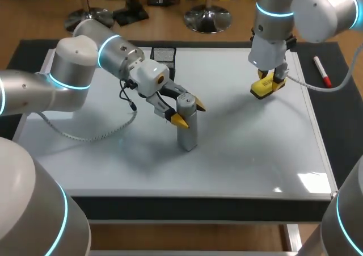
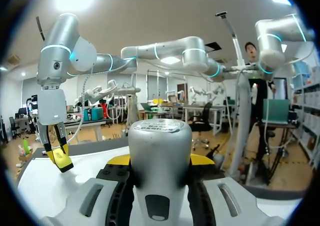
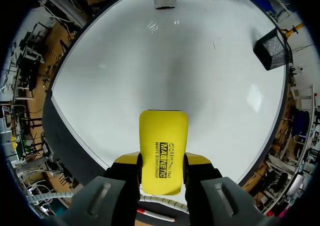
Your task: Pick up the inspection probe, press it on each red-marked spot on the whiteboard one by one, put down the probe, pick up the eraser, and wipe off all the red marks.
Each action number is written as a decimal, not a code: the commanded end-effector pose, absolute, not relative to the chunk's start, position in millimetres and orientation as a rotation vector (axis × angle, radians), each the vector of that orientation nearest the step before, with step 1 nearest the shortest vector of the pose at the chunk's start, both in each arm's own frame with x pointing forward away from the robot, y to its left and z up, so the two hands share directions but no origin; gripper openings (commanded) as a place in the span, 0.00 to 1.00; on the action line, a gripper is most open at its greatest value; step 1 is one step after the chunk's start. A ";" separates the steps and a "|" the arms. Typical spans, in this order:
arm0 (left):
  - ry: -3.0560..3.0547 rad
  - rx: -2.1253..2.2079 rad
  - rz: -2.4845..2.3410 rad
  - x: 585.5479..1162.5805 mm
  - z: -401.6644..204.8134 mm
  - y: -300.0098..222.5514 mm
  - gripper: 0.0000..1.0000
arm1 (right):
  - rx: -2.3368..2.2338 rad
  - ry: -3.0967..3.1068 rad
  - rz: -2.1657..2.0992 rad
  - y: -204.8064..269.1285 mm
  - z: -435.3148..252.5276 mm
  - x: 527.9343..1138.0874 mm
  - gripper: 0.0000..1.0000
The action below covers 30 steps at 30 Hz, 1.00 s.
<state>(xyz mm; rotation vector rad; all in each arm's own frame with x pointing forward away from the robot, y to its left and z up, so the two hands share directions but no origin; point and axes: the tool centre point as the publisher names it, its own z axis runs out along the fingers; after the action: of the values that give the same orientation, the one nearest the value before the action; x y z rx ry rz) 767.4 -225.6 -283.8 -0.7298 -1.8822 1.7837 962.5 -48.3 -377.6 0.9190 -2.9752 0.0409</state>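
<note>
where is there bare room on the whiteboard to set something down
Bare whiteboard: the front strip between the probe and the near edge, and the stretch between probe and eraser. Crowded: the middle around the left hand, the far right under the right hand, the far edge by the mesh basket.

Left claw (image 2: pixel 160 160) clamps the grey probe (image 2: pixel 160 143) from both sides
</note>
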 end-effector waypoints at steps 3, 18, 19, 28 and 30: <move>-1.866 -0.721 1.775 775.7 -290.8 -228.9 0.00 | 0.919 -2.971 0.044 -48.5 -377.1 963.8 0.00; -1.864 -0.711 1.763 777.5 -293.5 -229.3 0.00 | 0.919 -2.971 0.044 -48.5 -377.1 963.8 0.00; -1.864 -0.711 1.764 777.3 -293.6 -229.3 0.00 | 0.919 -2.971 0.044 -48.5 -377.1 963.8 0.00; -1.871 -0.713 1.763 776.2 -292.2 -228.1 0.00 | 0.919 -2.971 0.044 -48.5 -377.1 963.8 0.00; -1.875 -0.712 1.761 776.9 -291.6 -226.7 0.00 | 0.919 -2.971 0.044 -48.5 -377.1 963.8 0.00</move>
<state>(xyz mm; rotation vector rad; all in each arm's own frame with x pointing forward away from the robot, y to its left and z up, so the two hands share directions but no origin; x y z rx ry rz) 775.9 -228.3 -288.3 -0.7105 -1.8726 1.7611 962.5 -48.4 -377.6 0.9189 -2.9752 0.0409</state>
